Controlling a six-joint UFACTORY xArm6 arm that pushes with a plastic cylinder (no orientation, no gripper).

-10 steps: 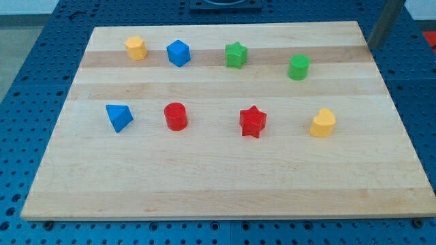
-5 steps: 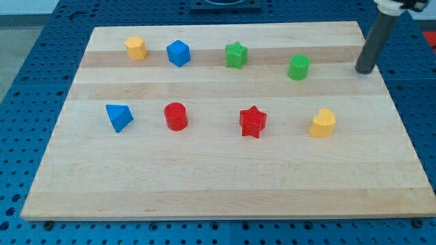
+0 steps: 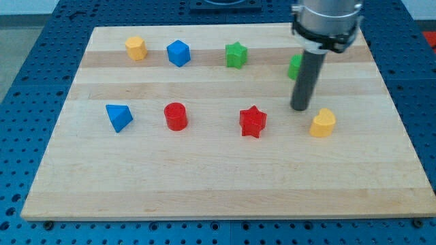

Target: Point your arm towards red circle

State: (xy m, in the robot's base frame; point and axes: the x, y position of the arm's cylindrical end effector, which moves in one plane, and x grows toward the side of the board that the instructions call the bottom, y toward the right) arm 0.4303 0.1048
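Observation:
The red circle [image 3: 176,116] stands on the wooden board [image 3: 204,184], left of centre in the lower row. My tip [image 3: 300,108] is far to its right, between the red star [image 3: 253,122] and the yellow heart-shaped block [image 3: 323,123], close to the heart's upper left. The rod rises from there and hides the right part of the green cylinder [image 3: 293,66] behind it.
A blue triangular block [image 3: 119,117] lies left of the red circle. Along the top row are a yellow hexagonal block [image 3: 136,48], a blue block [image 3: 178,53] and a green star [image 3: 236,54]. A blue perforated table surrounds the board.
My rod has come in from the view's top right corner, moving left and down across the board to beside the yellow heart. No block has moved.

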